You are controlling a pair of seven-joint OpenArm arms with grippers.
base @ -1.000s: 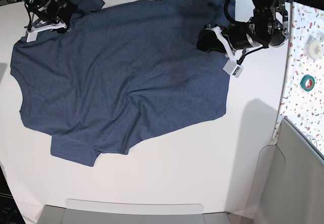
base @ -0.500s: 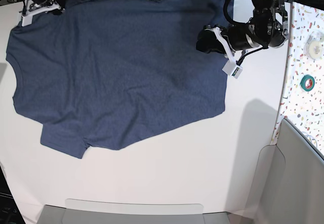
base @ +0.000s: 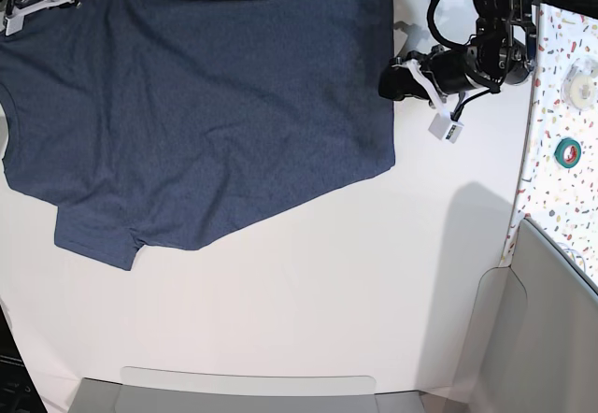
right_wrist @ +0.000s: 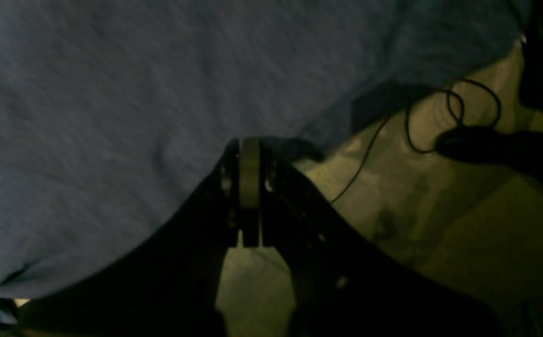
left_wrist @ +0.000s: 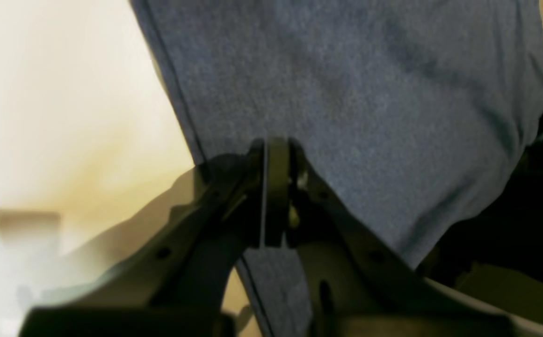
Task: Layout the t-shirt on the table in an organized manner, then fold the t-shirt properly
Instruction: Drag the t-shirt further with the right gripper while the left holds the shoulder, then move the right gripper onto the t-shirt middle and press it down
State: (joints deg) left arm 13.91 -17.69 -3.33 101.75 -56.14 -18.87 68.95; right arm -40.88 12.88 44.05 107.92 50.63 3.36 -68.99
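1. The t-shirt lies spread over the far left part of the white table, plain side up, its far edge running off the table's far side and one sleeve sticking out toward the near left.
2. The left hand is shut but empty above the shirt's right-hand edge; its wrist view shows the jaws together with blue cloth below them. The right hand is clamped shut on the cloth's border at the far left corner.
3. To lay it out well, I would keep the right hand's pinch firm, grasp the right-hand edge with the left hand, hold the edge between them taut and level, and bring the shirt back fully onto the table before letting go.
4. Hard to make out: the right hand is nearly cut off in the base view, the collar and far sleeve are out of frame, and the lettering is not visible.
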